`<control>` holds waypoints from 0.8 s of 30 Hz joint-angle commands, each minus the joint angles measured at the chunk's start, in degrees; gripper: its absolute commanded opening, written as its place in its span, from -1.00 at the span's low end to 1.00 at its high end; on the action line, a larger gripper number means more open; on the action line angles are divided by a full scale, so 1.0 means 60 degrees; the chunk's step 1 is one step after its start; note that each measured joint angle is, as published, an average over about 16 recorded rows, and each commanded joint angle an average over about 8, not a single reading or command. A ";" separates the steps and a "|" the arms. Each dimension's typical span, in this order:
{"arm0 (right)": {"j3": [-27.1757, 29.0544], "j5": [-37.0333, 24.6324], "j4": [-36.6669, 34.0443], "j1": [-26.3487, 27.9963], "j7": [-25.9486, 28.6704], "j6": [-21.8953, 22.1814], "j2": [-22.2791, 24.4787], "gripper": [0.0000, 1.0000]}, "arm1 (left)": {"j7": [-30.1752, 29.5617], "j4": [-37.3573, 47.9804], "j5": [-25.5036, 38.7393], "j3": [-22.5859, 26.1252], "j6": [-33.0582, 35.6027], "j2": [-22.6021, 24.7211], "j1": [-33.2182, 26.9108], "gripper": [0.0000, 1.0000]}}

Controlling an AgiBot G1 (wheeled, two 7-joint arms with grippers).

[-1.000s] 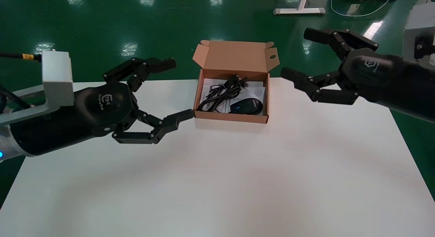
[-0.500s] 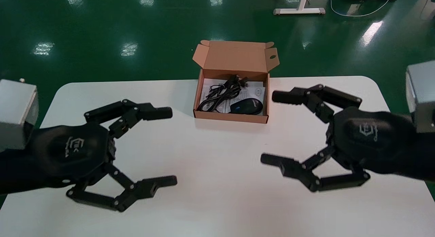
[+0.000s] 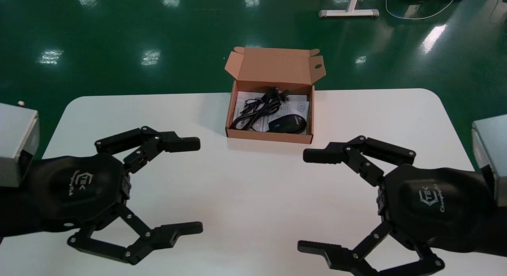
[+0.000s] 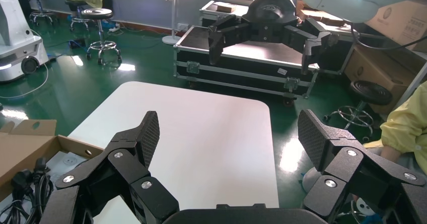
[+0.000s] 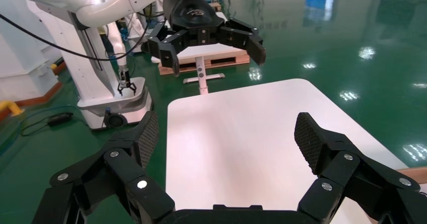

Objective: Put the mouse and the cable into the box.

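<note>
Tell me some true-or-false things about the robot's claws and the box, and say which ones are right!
1. The left claw and the right claw are both open and empty. True.
2. The mouse lies inside the box. True.
3. The cable hangs from the right claw. False: it lies in the box, beside the mouse.
4. The lid of the box is shut. False: it stands open.
5. The left claw touches the box. False: it hovers over the table, apart from the box.
</note>
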 commanded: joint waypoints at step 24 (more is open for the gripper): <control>0.0000 -0.0097 -0.0328 0.0149 -0.0124 0.0099 -0.0104 1.00 | 0.0063 0.0114 0.0000 0.0010 -0.0056 0.0070 -0.0024 1.00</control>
